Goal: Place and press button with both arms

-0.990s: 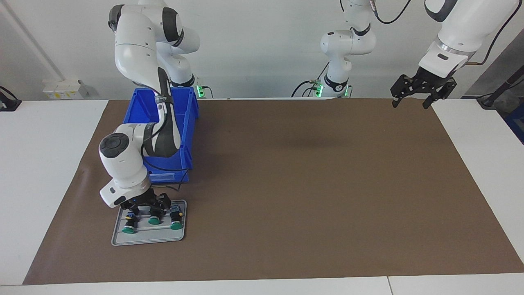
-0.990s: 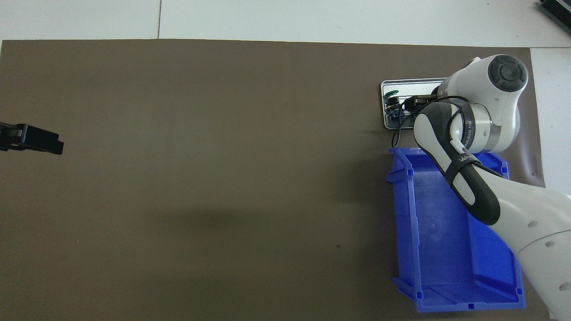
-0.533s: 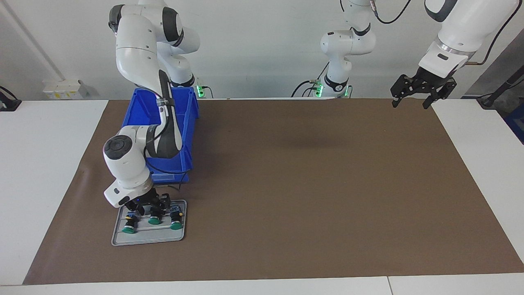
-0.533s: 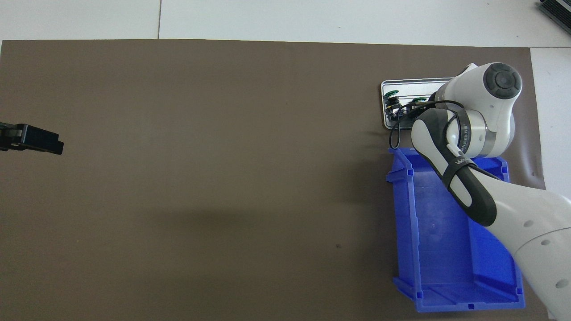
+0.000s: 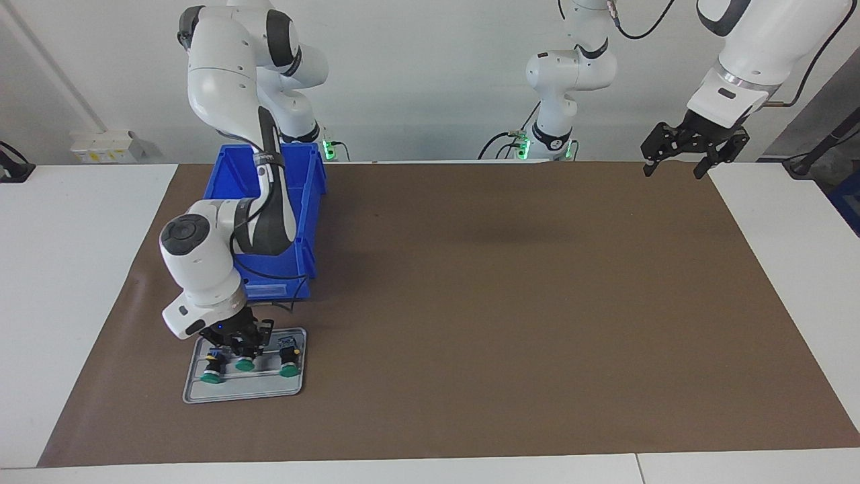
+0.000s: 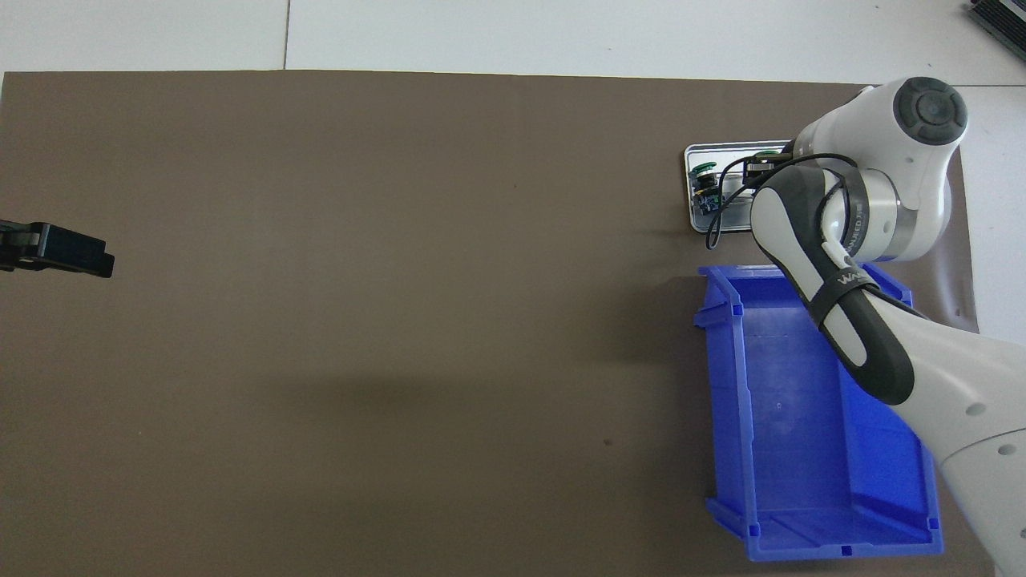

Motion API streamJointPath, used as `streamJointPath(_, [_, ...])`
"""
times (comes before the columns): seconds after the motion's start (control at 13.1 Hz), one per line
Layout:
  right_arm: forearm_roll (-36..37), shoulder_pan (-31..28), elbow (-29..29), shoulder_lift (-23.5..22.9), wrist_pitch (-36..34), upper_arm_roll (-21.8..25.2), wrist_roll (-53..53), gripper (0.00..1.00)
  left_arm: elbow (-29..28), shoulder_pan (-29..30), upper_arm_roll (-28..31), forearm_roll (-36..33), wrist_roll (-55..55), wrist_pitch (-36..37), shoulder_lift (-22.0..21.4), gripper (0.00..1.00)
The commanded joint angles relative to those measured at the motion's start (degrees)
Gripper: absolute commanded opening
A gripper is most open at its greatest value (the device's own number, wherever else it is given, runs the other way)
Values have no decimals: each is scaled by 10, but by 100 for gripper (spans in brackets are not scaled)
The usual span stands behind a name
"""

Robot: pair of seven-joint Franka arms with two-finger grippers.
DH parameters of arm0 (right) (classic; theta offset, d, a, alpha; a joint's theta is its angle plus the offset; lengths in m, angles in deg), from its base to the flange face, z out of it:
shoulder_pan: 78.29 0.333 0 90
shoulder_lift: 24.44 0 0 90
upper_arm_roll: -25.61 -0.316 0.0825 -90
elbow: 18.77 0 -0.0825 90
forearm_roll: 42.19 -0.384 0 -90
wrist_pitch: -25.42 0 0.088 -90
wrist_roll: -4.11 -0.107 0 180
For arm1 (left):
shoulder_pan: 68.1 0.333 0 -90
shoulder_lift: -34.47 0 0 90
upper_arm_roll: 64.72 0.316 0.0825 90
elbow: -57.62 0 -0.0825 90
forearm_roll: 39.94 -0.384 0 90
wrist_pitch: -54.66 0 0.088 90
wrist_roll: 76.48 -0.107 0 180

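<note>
Three green-capped buttons stand on a grey tray (image 5: 242,393), which lies farther from the robots than the blue bin. My right gripper (image 5: 240,348) is just starting to lift from the tray, shut on the black body of the middle button (image 5: 244,365). The other two buttons (image 5: 212,376) (image 5: 290,369) stand on either side of it. In the overhead view the right arm covers most of the tray (image 6: 721,148); one free button (image 6: 705,171) and the held button's cap (image 6: 767,155) show. My left gripper (image 5: 672,167) is open and empty, waiting high over the table's corner at the left arm's end; it also shows in the overhead view (image 6: 56,250).
A blue bin (image 5: 279,286) stands empty on the brown mat (image 5: 510,302), between the tray and the right arm's base; it also shows in the overhead view (image 6: 725,401). The right arm reaches over it. White table surface borders the mat.
My right gripper has shifted slightly up and along the tray, and the middle button has moved with it, away from the robots. The other two buttons and the left arm have not moved.
</note>
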Motion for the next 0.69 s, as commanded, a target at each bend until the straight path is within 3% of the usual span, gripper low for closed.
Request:
streamJointPath(0.0, [6,6,64,0,-54,-2,-72,0,-17,6,-4,-8,-2,3,-16,100])
streamJointPath(0.3, [48,55,68,40,-100,2,-188,0,-16,6,-4,-8,-2,3,-16,100])
streamJointPath(0.61, [80,131,67,70,-136,-4,-498,0,-16,6,-4,-8,-2,3,-16,100])
